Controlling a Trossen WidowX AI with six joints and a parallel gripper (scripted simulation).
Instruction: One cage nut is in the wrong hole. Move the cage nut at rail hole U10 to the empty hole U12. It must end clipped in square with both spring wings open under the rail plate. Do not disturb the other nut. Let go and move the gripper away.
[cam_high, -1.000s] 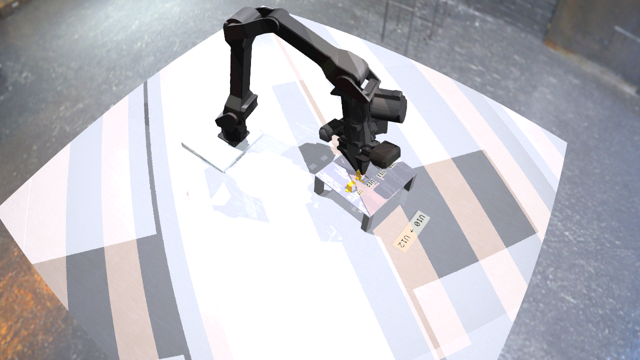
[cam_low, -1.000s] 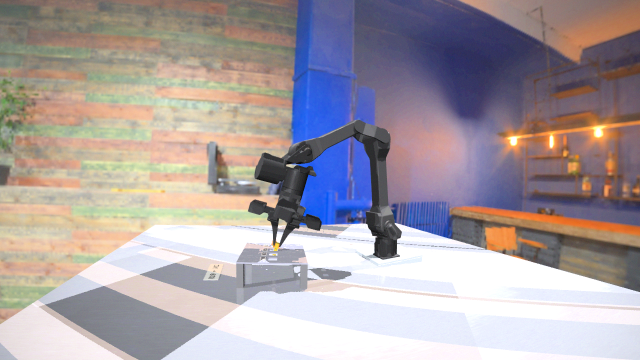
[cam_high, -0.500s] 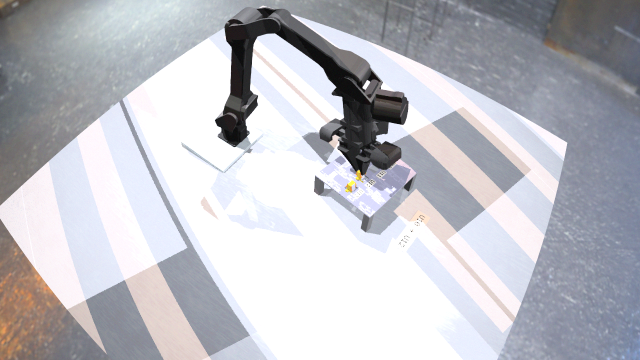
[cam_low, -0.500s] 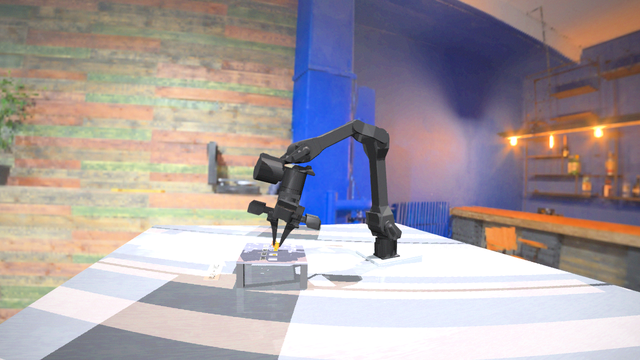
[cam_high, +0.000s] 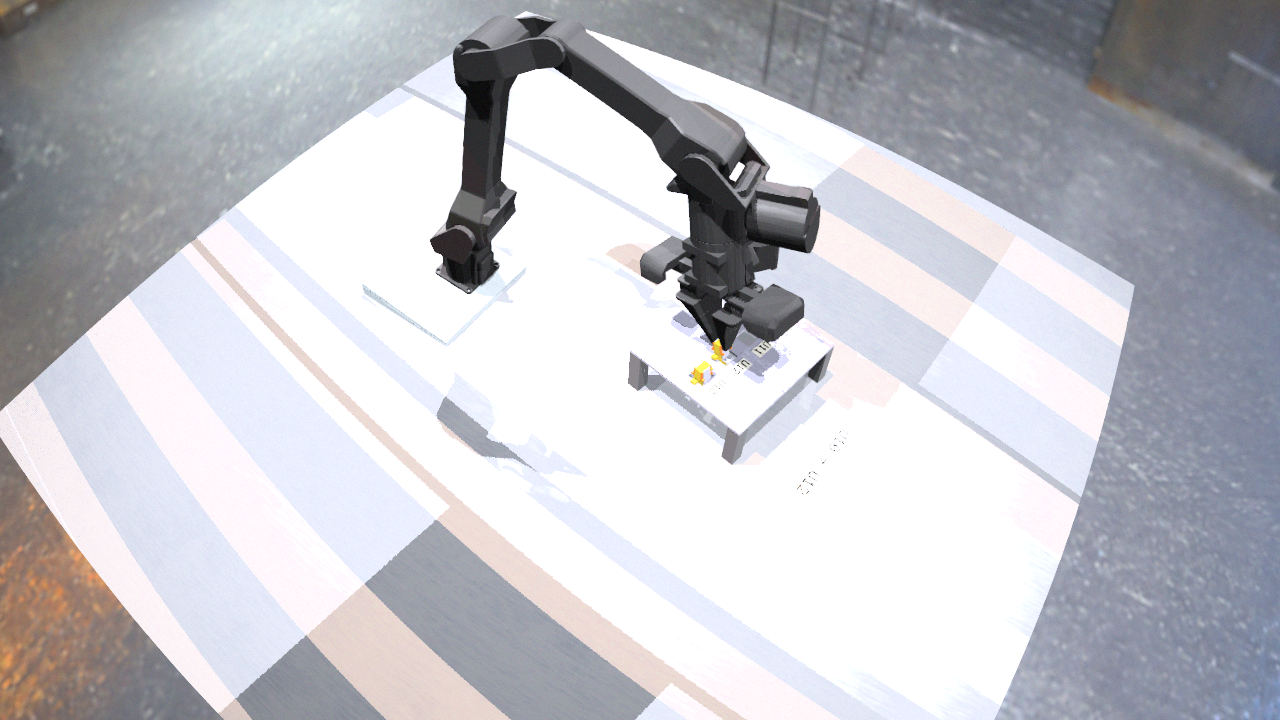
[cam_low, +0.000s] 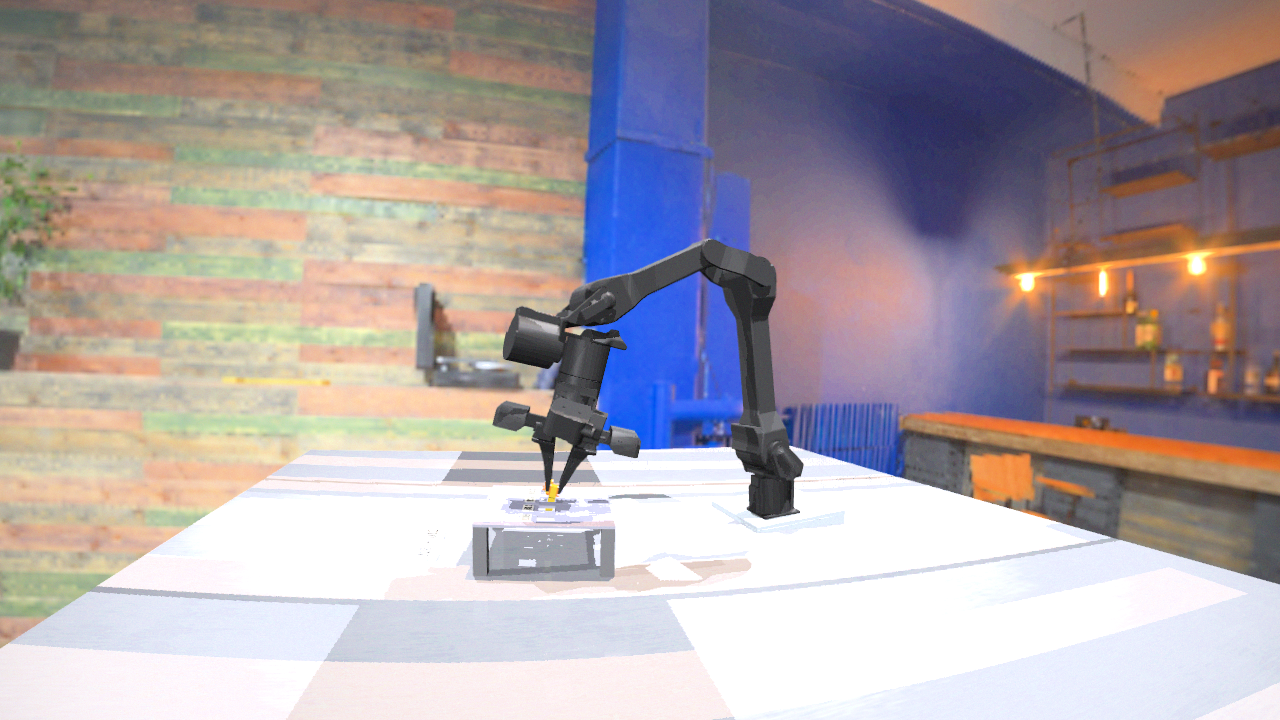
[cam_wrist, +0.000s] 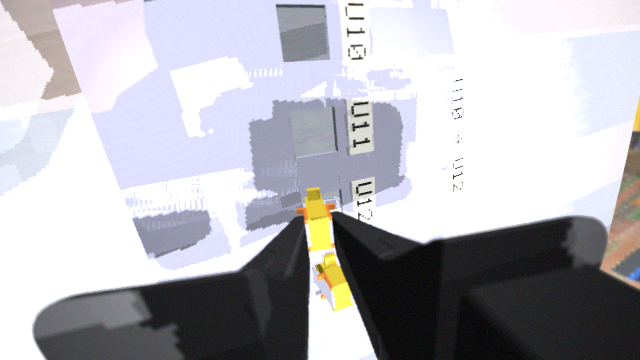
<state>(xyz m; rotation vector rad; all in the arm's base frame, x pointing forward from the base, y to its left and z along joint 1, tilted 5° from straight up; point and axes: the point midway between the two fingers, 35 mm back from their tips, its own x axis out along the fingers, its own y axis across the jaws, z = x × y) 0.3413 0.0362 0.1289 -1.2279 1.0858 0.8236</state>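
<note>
- The rail plate (cam_high: 750, 401) (cam_low: 544, 523) (cam_wrist: 200, 165) stood raised on legs, well apart from the arm's base slab (cam_high: 420, 315) (cam_low: 827, 518).
- The gripper (cam_high: 720, 346) (cam_low: 552, 489) (cam_wrist: 319, 216) was over the rail plate, its fingers pointing down and narrowed around the yellow cage nut (cam_high: 717, 351) (cam_low: 553, 493) (cam_wrist: 319, 233), which it held between the tips.
- That held nut was at the U12 hole (cam_wrist: 330, 194) of the rail plate, hiding part of the opening; whether it touched the plate or had entered the hole could not be told.
- Orange pieces showed on both sides of the held nut; the state of its wings under the rail plate could not be seen.
- The other nut (cam_high: 702, 372) (cam_wrist: 337, 288) was at the rail plate, near the held one, on the side of U12 away from U11.
- On the rail plate, the U10 hole (cam_wrist: 304, 35) and the U11 hole (cam_wrist: 315, 131) were both open.
- The printed U10-to-U12 note (cam_high: 823, 462) (cam_wrist: 457, 135) lay beside the rail plate, apart from it.
</note>
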